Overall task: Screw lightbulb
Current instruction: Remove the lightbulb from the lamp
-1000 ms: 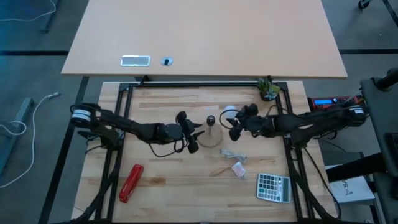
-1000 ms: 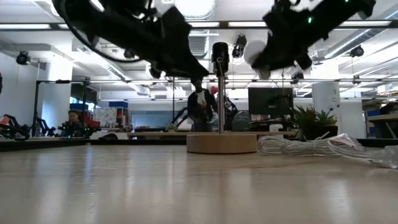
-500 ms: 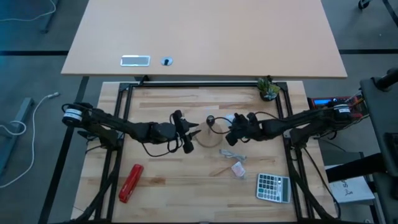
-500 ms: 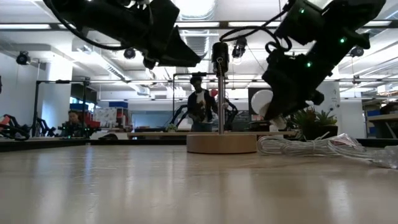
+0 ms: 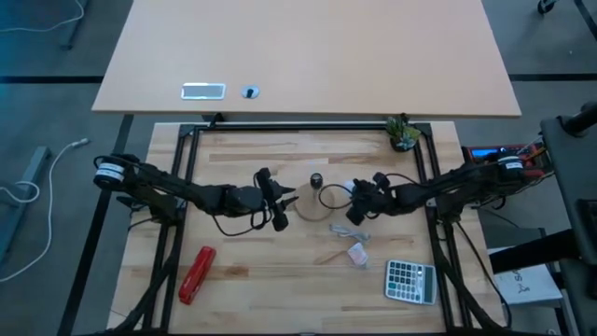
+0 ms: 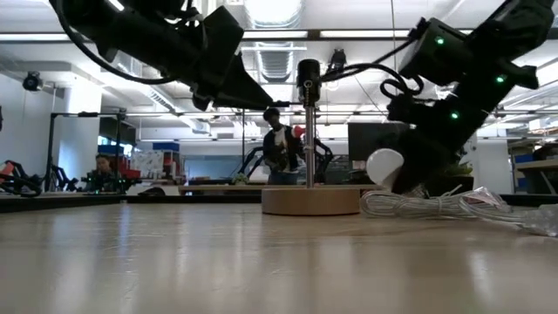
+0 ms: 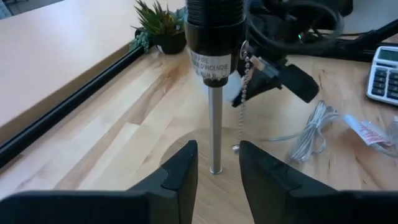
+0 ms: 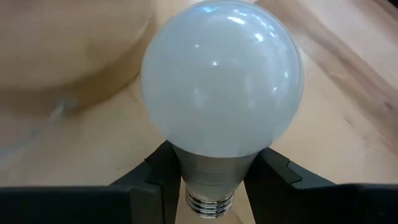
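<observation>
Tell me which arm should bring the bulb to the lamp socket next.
Right, probably. The right gripper is clamped on the neck of the lightbulb, low beside the lamp's wooden base. The left gripper is empty, fingers apart just short of the lamp pole, well placed to steady it.

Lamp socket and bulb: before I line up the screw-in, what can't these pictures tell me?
- Socket opening: cut off by the left wrist view's top edge; seen only side-on in the low view.
- Bulb in the high view: nearly hidden by the right arm.
</observation>
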You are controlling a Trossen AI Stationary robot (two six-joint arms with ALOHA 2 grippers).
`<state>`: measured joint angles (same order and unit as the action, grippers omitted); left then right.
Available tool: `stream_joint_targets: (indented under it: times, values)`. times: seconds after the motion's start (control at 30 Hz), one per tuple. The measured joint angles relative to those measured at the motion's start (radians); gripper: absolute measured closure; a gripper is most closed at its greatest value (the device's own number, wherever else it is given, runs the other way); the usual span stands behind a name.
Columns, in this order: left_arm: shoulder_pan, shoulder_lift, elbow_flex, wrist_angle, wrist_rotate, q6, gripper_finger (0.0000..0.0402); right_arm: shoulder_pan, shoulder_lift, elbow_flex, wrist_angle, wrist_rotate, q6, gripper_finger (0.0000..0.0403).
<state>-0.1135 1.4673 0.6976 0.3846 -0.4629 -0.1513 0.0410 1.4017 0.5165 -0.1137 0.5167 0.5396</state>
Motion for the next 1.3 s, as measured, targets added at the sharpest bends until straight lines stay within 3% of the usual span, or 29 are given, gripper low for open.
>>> stream_joint_targets:
  times: [0.33,0.6,0.87,1.07,1.3]
  values:
    - [0.000,-0.002,0.001,0.034,-0.002,0.010,0.0279,0.022,-0.001,-0.016,0.024,-0.024,-0.111,0.0272]
    - [0.000,-0.002,0.001,0.035,-0.002,0.011,0.0294,0.035,0.025,-0.020,0.023,-0.052,-0.269,0.0272]
    - [0.000,-0.002,0.001,0.034,-0.002,0.011,0.0303,0.035,0.039,-0.019,0.025,-0.050,-0.279,0.0272]
    - [0.000,-0.002,0.001,0.034,-0.002,0.011,0.0290,0.035,0.042,-0.021,0.014,-0.069,-0.279,0.0252]
    - [0.000,-0.002,0.001,0.037,-0.002,0.007,0.0277,0.035,0.042,-0.025,0.015,-0.072,-0.274,0.0258]
